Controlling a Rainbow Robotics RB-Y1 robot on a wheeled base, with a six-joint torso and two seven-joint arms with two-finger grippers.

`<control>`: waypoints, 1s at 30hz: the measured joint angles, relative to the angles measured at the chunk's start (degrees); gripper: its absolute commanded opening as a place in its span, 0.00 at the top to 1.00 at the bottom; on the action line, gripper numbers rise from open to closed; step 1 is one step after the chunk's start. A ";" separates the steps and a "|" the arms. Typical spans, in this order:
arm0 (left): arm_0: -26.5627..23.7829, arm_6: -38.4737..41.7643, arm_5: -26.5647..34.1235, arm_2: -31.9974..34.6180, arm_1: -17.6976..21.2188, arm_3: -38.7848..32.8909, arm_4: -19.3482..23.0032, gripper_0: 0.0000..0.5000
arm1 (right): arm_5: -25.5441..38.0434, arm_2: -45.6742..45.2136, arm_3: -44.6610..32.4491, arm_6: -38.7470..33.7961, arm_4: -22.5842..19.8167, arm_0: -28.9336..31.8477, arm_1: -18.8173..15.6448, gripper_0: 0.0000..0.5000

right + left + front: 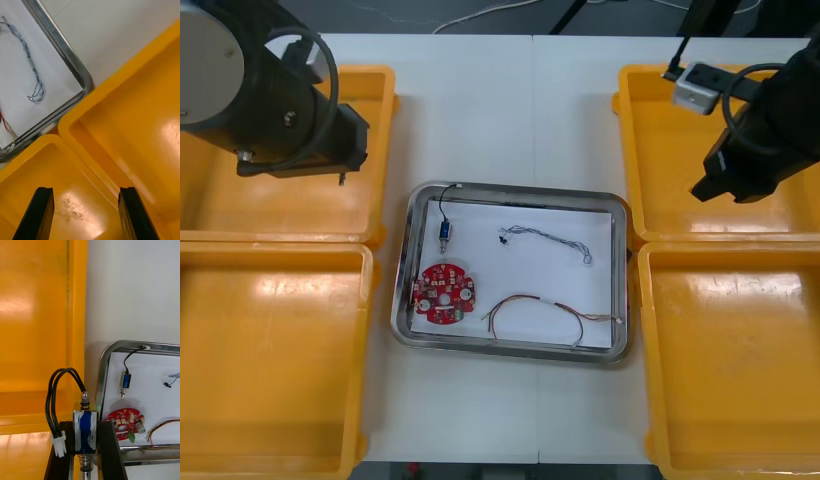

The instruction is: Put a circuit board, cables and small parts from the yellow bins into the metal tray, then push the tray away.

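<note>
The metal tray, white inside, sits at the table's centre. In it lie a round red circuit board, a small metal part with a black cable, a twisted blue and white cable and a red and yellow cable. My left gripper is shut on a second small metal part, blue-bodied, with a looped black cable and white plug. It hangs over the far left yellow bin's inner edge. My right gripper stands open and empty over the right bins.
Two yellow bins flank the tray on each side, and all look bare inside. In the right wrist view the tray's corner lies just beyond the wall between the two right bins. Bare table stretches beyond the tray's far rim.
</note>
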 measured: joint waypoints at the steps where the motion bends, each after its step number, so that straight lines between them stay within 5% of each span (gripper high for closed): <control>1: 0.00 1.55 0.00 -0.79 0.13 -0.50 0.21 1.00 | 0.00 -0.60 -0.42 -2.16 -0.05 0.67 -0.56 0.00; 10: 0.01 17.72 0.00 -10.58 0.97 -3.79 0.23 1.00 | 0.00 -5.15 -4.31 -12.68 -0.96 7.91 -5.04 0.00; 21: -0.04 17.89 -3.81 -20.59 0.95 -4.28 -3.67 1.00 | 0.00 -13.80 -5.77 -24.21 -2.29 17.47 -6.48 0.00; 30: -2.60 17.88 -7.36 -26.67 -1.46 2.19 -5.80 1.00 | 0.01 -20.79 -6.88 -26.08 -0.74 25.44 -6.48 0.00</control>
